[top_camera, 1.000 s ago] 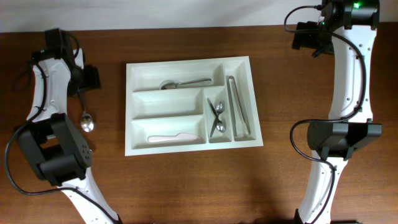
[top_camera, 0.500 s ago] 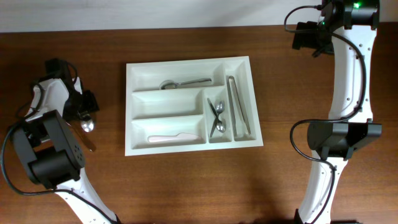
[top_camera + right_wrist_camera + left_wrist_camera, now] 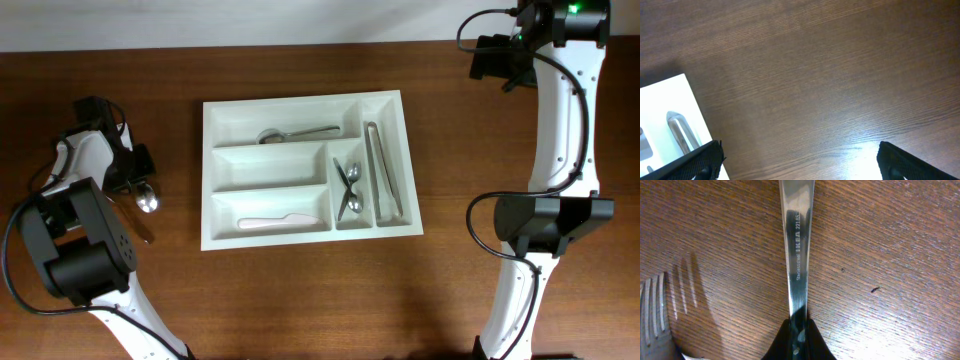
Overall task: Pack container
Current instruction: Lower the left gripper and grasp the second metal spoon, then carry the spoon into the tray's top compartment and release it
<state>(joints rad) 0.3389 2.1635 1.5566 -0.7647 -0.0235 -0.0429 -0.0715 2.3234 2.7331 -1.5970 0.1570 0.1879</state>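
The left hand (image 3: 799,342) is clamped on the handle of a spoon (image 3: 799,245) lying flat on the counter (image 3: 890,255), with a fork (image 3: 652,315) just beside the hand. The tray (image 3: 305,102) sits well apart, toward the right hand (image 3: 800,162), which gapes empty. The thin, slick handle may swivel or slip from the pinch once lifted.

The container (image 3: 207,180) is sitting mid-tabletop (image 3: 300,300), holding a spoon (image 3: 300,132) in its far long compartment, a knife (image 3: 280,221) in its near one, two more spoons (image 3: 348,190) in the inner narrow compartment and tongs (image 3: 385,180) in the rightmost. A loose spoon (image 3: 147,200) is lying on the tabletop left of the container, with a fork (image 3: 652,330) lying beside it.
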